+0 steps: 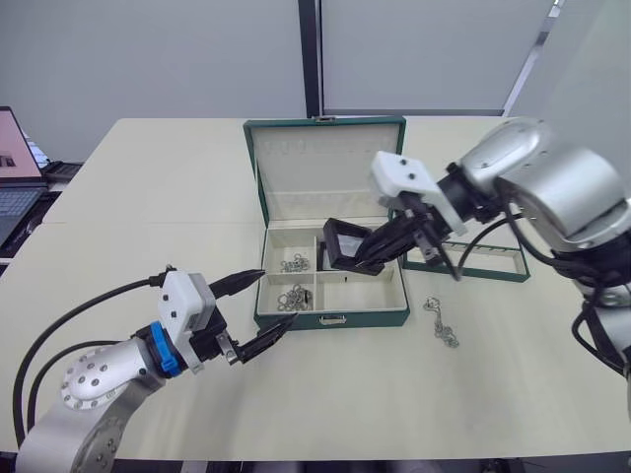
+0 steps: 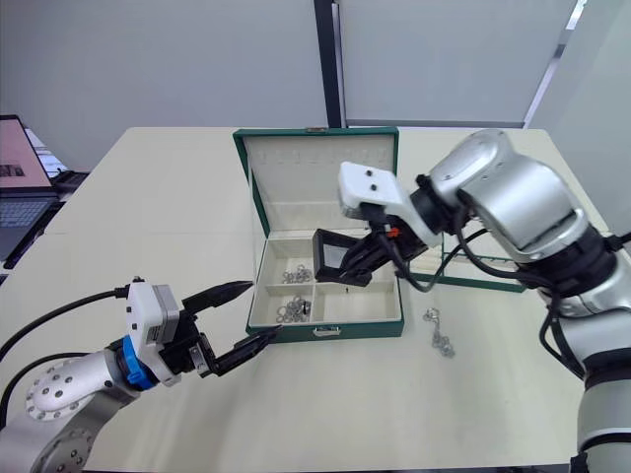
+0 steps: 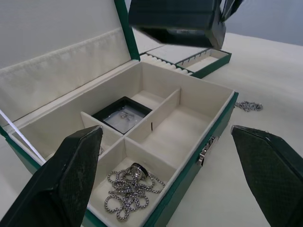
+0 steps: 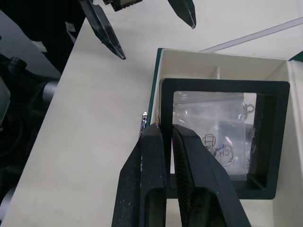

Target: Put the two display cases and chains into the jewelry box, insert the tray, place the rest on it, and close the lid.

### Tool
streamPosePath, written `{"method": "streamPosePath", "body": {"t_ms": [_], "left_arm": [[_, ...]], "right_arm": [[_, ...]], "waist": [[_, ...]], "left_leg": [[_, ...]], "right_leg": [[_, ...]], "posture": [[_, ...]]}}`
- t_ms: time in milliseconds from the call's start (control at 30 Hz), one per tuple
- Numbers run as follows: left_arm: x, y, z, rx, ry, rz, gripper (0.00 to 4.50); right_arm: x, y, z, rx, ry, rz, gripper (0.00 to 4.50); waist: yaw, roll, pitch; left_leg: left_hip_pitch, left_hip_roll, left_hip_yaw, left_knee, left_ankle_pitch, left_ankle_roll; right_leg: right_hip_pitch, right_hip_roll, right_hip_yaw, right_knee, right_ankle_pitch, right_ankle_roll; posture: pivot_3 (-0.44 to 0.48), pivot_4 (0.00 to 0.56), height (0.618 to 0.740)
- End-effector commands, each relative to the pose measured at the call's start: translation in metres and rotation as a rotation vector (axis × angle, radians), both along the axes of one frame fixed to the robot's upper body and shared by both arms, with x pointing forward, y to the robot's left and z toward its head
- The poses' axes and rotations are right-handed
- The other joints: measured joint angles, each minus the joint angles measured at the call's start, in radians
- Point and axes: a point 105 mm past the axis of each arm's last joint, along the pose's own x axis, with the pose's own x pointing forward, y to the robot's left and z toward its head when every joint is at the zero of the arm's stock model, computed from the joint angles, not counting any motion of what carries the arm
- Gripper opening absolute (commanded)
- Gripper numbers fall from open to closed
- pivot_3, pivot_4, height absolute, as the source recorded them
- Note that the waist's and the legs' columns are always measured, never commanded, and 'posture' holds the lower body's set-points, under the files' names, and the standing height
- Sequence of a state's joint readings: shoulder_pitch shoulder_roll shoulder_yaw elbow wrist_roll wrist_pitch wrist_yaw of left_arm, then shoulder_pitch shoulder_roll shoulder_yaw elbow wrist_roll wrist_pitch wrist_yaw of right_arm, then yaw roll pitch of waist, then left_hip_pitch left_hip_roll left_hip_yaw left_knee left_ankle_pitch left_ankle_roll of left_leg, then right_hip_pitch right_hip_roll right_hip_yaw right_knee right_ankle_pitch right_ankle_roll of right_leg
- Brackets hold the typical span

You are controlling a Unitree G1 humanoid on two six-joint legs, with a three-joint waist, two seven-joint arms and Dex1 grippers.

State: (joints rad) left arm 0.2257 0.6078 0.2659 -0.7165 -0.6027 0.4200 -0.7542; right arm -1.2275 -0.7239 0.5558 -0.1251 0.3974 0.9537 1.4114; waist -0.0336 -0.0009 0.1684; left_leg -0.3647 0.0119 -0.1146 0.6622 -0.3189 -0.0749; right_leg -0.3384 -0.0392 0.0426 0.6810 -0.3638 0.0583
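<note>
The jewelry box [image 1: 375,317] stands open at mid-table, its lid [image 1: 325,168] upright behind it. My right gripper [image 1: 367,254] is shut on one display case [image 4: 222,137], held tilted just above the box's back right part. The other display case [image 3: 122,115] lies flat in a back compartment. Two chains [image 1: 294,263] [image 1: 296,298] rest in the left compartments. A third chain [image 1: 442,323] lies on the table to the right of the box. My left gripper [image 1: 277,296] is open at the box's front left corner, holding nothing. The tray [image 1: 493,264] sits behind my right arm.
A laptop [image 1: 15,168] stands off the table's far left edge. The cream table [image 1: 148,197] stretches wide on both sides of the box. My right arm reaches over the tray and the box's right side.
</note>
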Motion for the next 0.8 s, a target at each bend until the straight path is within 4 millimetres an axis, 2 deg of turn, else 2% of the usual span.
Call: {"method": "streamPosePath", "body": {"t_ms": [33, 167, 300, 467, 800], "left_arm": [[-0.006, -0.004, 0.005, 0.008, -0.051, 0.008, 4.5], [-0.006, -0.008, 0.004, -0.002, -0.057, 0.024, 4.5], [-0.007, -0.013, 0.002, -0.015, -0.057, 0.031, 4.5], [-0.009, -0.017, -0.001, -0.015, -0.051, 0.033, 4.5], [-0.014, -0.022, -0.003, -0.03, -0.047, 0.042, 4.5]], "right_arm": [[0.007, 0.005, -0.004, -0.031, 0.007, -0.042, 0.0], [0.015, 0.003, -0.023, -0.092, 0.004, -0.047, 0.0], [0.014, -0.001, -0.031, -0.147, 0.02, -0.001, 0.0], [0.01, -0.006, -0.039, -0.207, 0.054, 0.058, 0.0], [0.017, -0.003, -0.052, -0.253, 0.058, 0.088, 0.0]], "waist": [[0.0, 0.0, 0.0], [0.004, 0.0, 0.0], [0.002, 0.0, 0.0], [0.001, 0.0, 0.0], [0.001, 0.0, 0.0]], "left_leg": [[0.0, 0.0, 0.0, 0.0, 0.0, 0.0], [-0.001, -0.001, 0.0, 0.0, 0.0, 0.0], [-0.001, -0.001, 0.0, 0.0, 0.0, 0.0], [0.0, -0.001, 0.0, 0.0, 0.0, 0.0], [-0.001, -0.001, 0.0, -0.001, 0.0, 0.0]], "right_leg": [[0.0, 0.0, 0.0, 0.0, 0.0, 0.0], [-0.001, -0.001, 0.001, 0.0, 0.0, 0.0], [-0.001, -0.001, 0.001, 0.0, 0.0, 0.0], [-0.002, 0.0, 0.001, 0.0, 0.0, 0.0], [-0.003, 0.0, 0.001, 0.0, 0.0, 0.0]], "posture": [[0.0, 0.15, 0.74], [0.0, 0.15, 0.74], [0.0, 0.15, 0.74], [0.0, 0.15, 0.74], [0.0, 0.15, 0.74]]}}
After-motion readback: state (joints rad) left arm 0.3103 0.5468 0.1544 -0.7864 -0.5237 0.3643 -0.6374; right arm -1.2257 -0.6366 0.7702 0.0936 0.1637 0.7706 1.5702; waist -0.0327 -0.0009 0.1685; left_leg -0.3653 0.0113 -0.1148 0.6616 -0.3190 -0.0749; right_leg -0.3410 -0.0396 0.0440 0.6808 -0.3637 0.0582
